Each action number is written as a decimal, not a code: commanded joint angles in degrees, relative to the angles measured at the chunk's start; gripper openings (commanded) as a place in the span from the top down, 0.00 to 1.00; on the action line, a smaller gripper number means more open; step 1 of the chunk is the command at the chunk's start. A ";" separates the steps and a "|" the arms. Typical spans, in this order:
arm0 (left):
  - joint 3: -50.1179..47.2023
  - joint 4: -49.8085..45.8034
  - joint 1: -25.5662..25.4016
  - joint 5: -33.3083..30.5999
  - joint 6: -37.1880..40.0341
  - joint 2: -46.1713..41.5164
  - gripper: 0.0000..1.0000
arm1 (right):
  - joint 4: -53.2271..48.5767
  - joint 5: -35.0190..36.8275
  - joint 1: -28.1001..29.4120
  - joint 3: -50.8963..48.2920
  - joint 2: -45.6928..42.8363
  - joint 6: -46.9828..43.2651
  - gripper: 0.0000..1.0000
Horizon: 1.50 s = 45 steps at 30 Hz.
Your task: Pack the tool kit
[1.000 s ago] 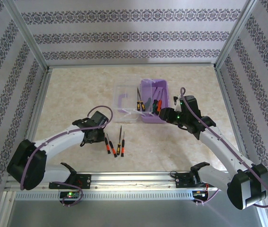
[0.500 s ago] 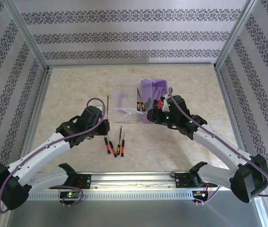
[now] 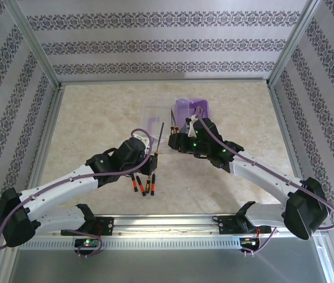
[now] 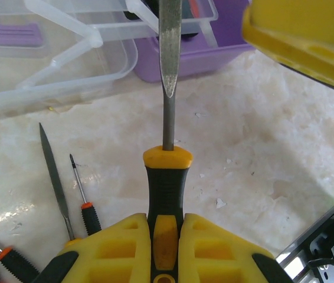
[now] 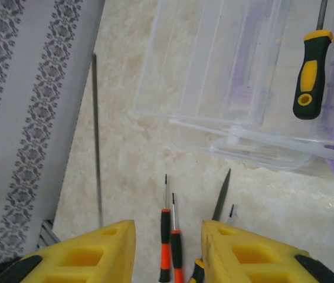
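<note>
- The bench is a pale marbled slab, closed in by walls papered in grey ornamental stripes.
- The purple box stands at the far middle of the bench. Its clear lid lies open and flat to its left, and the right arm crosses over the near part of the box.
- In the right wrist view, two yellow-handled screwdrivers lie at the hinge side of the lid, over the purple of the box.
- The left gripper is clamped tight on the black and yellow handle of a file. The flat grey blade points away from the gripper toward the lid and the box.
- The right gripper is just beside the near corner of the lid. Its fingers are partly open and hold nothing. One of them shows as a yellow block at the upper right of the left wrist view.
- Loose tools lie on the bench just near of the left gripper.
  - One is a slim needle file.
  - Beside it is a small screwdriver with an orange collar.
  - The right wrist view shows two thin black and orange screwdrivers side by side below the gap of the open gripper.
</note>
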 commanded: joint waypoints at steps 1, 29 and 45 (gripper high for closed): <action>1.81 3.78 -1.26 -0.06 0.99 0.21 0.94 | 4.92 -0.64 0.68 0.47 1.00 2.91 0.66; 1.55 2.41 -1.87 -3.67 -0.12 2.04 0.99 | 11.03 -1.97 1.40 -0.13 5.66 6.61 0.75; 2.56 2.46 -1.72 -2.35 -1.26 4.11 0.99 | 11.44 -2.86 2.28 -0.51 5.98 4.89 0.68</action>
